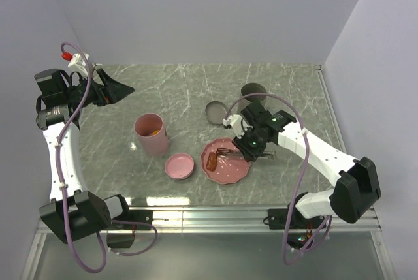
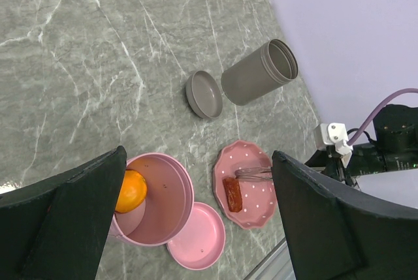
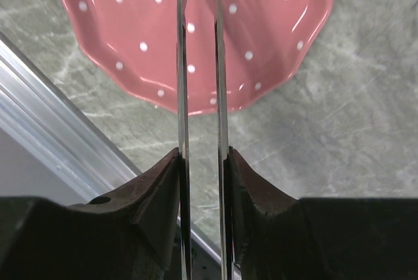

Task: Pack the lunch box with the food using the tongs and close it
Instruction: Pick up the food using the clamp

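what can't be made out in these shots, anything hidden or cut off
Tips of the tongs: right wrist view, cut off by the top edge; too small in the top view.
The sausage piece: whether the tips touch it is too small to tell, left wrist view.
The orange slice: left wrist view, partly behind a finger of the left gripper.
The grey container: top view, inside too dark.

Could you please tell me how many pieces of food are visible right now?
2. An orange piece sits inside the pink container; a reddish-brown piece lies on the pink plate, beside the tips of the tongs. Others may be hidden deeper in the container.
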Motion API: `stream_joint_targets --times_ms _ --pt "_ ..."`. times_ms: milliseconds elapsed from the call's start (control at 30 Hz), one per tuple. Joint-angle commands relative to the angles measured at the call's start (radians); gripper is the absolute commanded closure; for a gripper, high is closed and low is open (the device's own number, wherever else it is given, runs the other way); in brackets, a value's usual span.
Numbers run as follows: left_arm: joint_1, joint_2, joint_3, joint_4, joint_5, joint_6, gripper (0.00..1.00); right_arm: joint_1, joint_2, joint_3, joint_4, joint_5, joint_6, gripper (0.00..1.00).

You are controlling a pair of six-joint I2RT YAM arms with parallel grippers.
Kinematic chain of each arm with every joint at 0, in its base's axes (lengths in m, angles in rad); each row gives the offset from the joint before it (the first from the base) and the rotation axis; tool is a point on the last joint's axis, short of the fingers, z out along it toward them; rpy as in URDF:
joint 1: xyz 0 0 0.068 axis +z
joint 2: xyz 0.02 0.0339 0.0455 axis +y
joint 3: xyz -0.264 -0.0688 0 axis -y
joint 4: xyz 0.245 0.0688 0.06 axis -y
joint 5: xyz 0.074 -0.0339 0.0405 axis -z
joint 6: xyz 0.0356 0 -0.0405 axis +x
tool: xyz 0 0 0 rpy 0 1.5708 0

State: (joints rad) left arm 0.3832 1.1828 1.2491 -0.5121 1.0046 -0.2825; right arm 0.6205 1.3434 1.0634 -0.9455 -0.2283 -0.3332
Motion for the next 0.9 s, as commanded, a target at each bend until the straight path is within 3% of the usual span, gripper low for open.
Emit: stream_joint_targets --times_ms 0,433,700,867 --pt "0.005 -0.017 -0.004 0.034 0.014 0.005 0.01 0.021 0.017 0.078 0.044 -0.014 0.011 0.61" --pt "0.003 -0.006 0.009 0.017 0.011 0.019 0.01 0.045 0.030 0.150 0.053 0.015 0.080 0.61" --pt "0.003 -0.011 0.000 0.024 0.014 0.014 0.01 0.035 -0.118 0.106 0.065 0.069 0.195 0.48" --pt "0.005 -0.009 0.007 -0.005 0.002 0.034 0.01 0.035 -0.147 0.075 0.042 -0.006 0.230 0.43"
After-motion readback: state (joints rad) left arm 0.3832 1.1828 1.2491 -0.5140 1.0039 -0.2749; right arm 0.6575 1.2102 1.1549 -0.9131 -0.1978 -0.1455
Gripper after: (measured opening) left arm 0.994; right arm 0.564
